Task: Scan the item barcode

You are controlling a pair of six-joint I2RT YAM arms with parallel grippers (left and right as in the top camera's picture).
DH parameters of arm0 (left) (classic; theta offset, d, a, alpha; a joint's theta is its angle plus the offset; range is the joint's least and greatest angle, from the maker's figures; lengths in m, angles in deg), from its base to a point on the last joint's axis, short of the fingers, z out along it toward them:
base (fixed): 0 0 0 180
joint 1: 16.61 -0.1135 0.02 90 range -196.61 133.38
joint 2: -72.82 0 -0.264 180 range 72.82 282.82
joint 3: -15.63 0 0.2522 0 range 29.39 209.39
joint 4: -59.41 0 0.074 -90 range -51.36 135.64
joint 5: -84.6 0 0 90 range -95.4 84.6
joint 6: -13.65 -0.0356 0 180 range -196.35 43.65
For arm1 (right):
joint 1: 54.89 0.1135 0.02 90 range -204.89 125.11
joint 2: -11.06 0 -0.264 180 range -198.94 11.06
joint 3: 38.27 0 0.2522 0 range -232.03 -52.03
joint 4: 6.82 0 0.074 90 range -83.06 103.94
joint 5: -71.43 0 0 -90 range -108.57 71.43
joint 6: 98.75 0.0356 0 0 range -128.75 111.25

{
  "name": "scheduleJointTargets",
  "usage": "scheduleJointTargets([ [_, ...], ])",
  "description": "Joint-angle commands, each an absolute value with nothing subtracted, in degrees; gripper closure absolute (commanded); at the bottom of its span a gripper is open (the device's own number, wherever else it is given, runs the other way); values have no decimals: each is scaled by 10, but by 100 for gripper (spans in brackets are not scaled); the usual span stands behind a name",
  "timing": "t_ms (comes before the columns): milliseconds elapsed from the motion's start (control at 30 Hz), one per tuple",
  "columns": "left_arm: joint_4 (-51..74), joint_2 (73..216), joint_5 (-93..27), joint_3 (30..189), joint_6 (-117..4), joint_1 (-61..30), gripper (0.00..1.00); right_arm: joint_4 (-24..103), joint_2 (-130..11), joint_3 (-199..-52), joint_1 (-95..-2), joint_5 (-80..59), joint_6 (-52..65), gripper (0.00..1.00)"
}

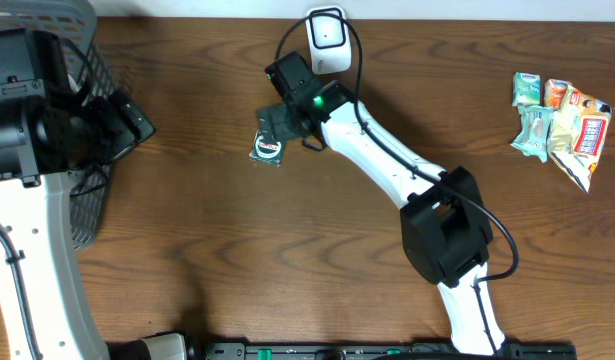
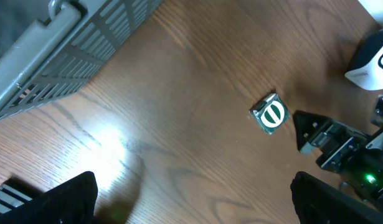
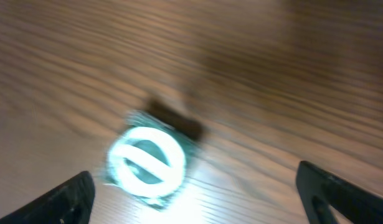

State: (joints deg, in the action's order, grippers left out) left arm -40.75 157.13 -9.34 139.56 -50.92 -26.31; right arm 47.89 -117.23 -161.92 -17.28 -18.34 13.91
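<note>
Dark wood-grain table (image 1: 187, 230) runs under everything. Over it the right gripper (image 3: 194, 180) stands wide open and holds nothing. The small green-and-white packet (image 3: 147, 163) lies flat on the wood below and slightly to one side of it, near the white scanner (image 1: 327, 38).

The step looks like a pickup. To do it well, centre the jaws over the packet, drop low, and pinch two opposite edges so the printed faces stay uncovered. Then lift it and turn the code side to the scanner.

The packet's round logo faces up, and no barcode shows. It looks nearly square and sits skewed to the table edge, so I cannot tell its long axis.

The left gripper (image 2: 194, 199) is also spread and empty, well apart beside the basket (image 1: 92, 70).
</note>
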Motion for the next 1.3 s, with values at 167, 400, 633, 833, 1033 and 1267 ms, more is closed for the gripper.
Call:
scheduleJointTargets([
  [167,-409,1570,-89,1399,-514,-266,2,428,-1232,-1619,-132,-187,240,1],
  [400,-409,1570,-90,1399,-514,-266,2,426,-1250,-1619,-119,-221,265,1],
  [633,-409,1570,-89,1399,-514,-266,2,422,-1255,-1618,-104,-286,276,14],
  [833,-409,1570,-89,1399,-514,-266,2,437,-1281,-1618,-102,-285,276,16],
  [1033,-409,1570,-89,1399,-514,-266,2,457,-1281,-1618,-103,-285,239,34],
  [1267,-409,1570,-89,1399,-515,-266,2,538,-1239,-1619,-118,-286,67,46],
])
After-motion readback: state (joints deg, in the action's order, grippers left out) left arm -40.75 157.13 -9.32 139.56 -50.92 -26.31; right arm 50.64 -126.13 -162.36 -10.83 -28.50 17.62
